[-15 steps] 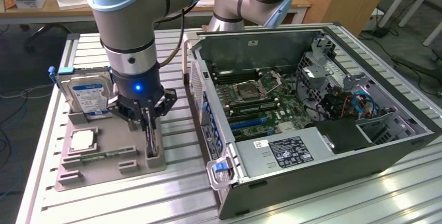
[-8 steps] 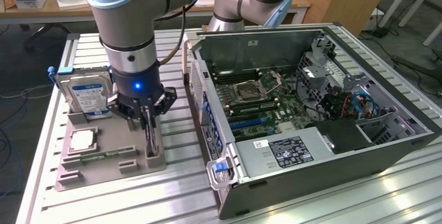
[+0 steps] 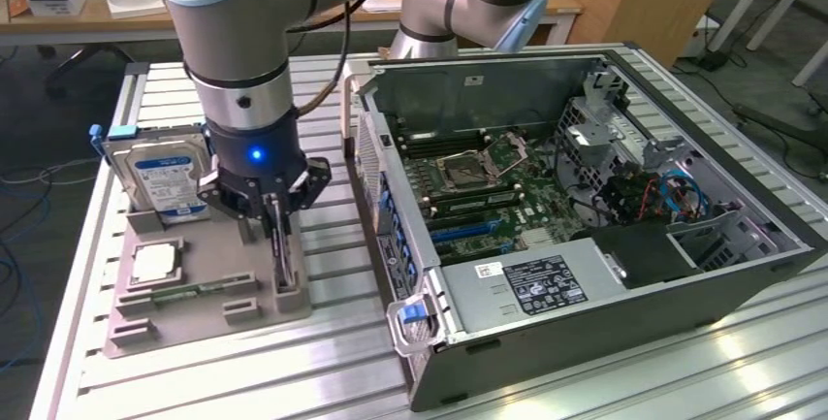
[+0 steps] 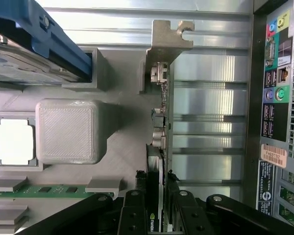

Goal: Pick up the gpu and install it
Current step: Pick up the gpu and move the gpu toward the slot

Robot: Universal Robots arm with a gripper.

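The gpu (image 3: 281,253) is a thin dark card standing on edge in a slot of the grey holder (image 3: 194,318). In the wrist view the gpu (image 4: 159,122) runs away from the camera, edge on, to its silvery end bracket (image 4: 167,35). My gripper (image 3: 273,218) hangs straight down over the card. In the wrist view my gripper (image 4: 156,208) has its black fingers (image 4: 136,208) pressed against both faces of the card's near end, shut on it. The card's lower edge is hidden in the slot.
The holder also carries a silver hard drive (image 3: 158,179) in a blue frame, a processor (image 3: 153,263) and a green memory stick (image 3: 194,292). The open computer case (image 3: 724,274) lies close by on the exterior view's right, motherboard (image 3: 472,182) exposed. Slatted metal table (image 3: 310,371) underneath.
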